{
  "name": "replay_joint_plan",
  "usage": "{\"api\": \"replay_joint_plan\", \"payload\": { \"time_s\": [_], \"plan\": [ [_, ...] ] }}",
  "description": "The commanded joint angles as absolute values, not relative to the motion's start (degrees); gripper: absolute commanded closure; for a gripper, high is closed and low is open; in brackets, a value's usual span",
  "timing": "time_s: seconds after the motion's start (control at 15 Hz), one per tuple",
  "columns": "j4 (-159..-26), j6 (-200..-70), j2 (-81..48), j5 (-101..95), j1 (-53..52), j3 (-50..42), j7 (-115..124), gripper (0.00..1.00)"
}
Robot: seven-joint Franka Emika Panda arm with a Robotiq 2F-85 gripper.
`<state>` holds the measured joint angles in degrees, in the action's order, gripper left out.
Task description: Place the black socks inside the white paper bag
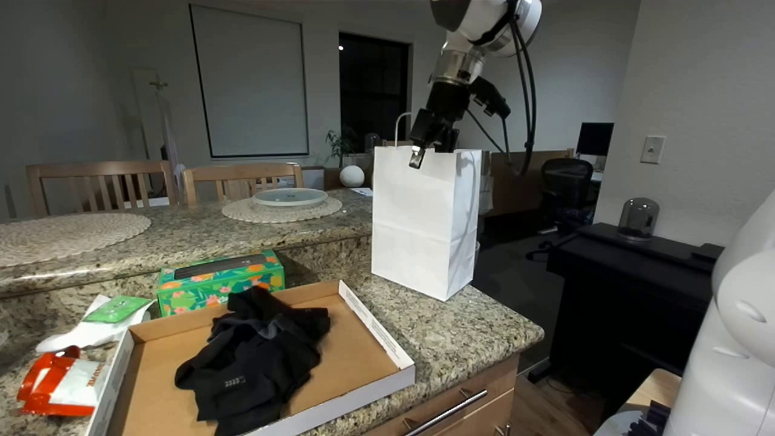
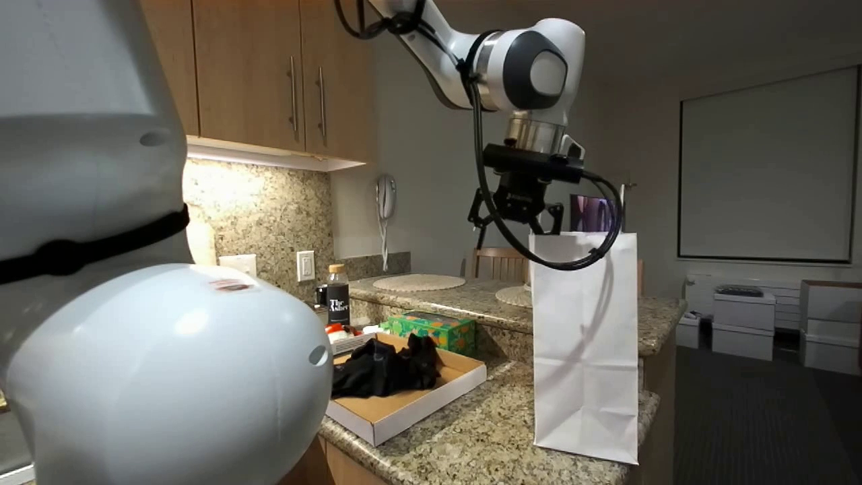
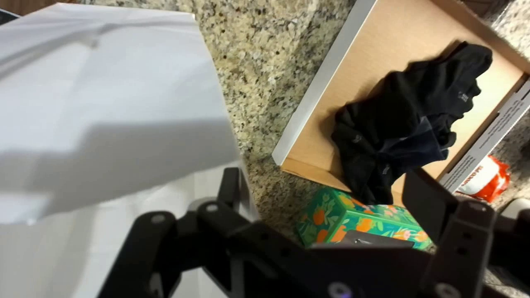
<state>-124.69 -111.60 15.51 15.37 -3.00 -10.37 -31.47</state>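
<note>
The rounded white arm (image 2: 572,48) wears looped black cables (image 2: 479,128).

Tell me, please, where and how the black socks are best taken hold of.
Pinch a loose fold near the middle of the black socks, coming straight down from above with the open gripper. They lie bunched, with raised folds that should pinch easily, while the walls of the cardboard tray would likely hinder a sideways approach.

- The white paper bag (image 2: 584,350) stood upright on the counter (image 2: 471,431).
- Black socks (image 2: 387,370) lay heaped in a shallow tray (image 2: 431,403).
- The gripper (image 2: 517,234) hung, jaws apart.
</note>
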Motion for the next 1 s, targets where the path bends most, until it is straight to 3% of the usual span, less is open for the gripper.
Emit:
{"api": "replay_joint_plan", "payload": {
  "time_s": [0.0,0.47,0.93],
  "plan": [
    [-124.41,-108.24,15.59,15.38,-3.76,-6.23,-27.31,0.00],
    [-122.82,-105.25,12.80,17.40,-5.59,-1.74,-23.11,0.00],
    [-121.49,-103.79,14.14,15.49,-2.09,-3.98,-17.50,0.00]
  ]
}}
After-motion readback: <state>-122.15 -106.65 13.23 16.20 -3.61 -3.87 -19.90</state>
